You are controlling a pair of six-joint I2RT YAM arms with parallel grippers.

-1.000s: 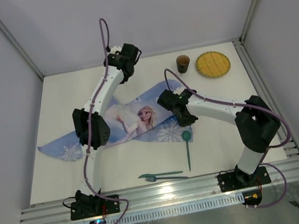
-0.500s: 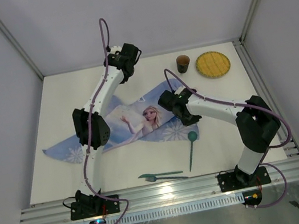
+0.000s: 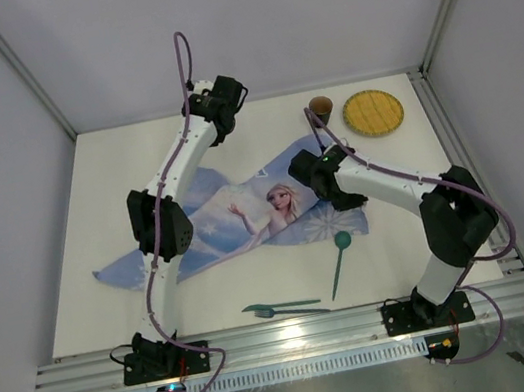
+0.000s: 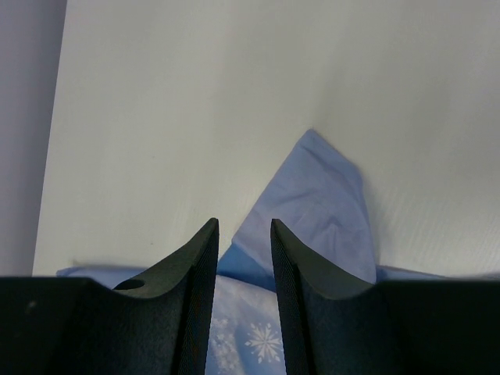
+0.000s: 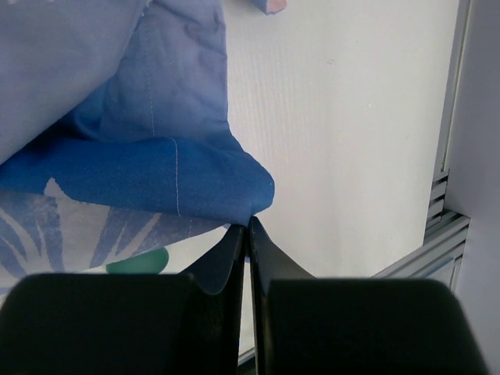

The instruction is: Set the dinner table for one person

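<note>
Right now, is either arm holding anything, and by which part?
The right fingers are pinched shut on the blue cloth, at a folded corner of its edge. The left fingers stand apart, holding nothing.

Left arm [image 3: 180,160] stretched far forward, wrist pitched down; left gripper [image 4: 244,226] has a narrow gap between its fingers, nothing in it. Right arm [image 3: 387,184] bent at the elbow, reaching inward. Right gripper [image 5: 248,225] tips pressed together on the cloth [image 5: 117,164] corner.

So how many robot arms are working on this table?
2: the left arm stretches toward the table's far edge; the right arm bends over the blue cloth's right end.
</note>
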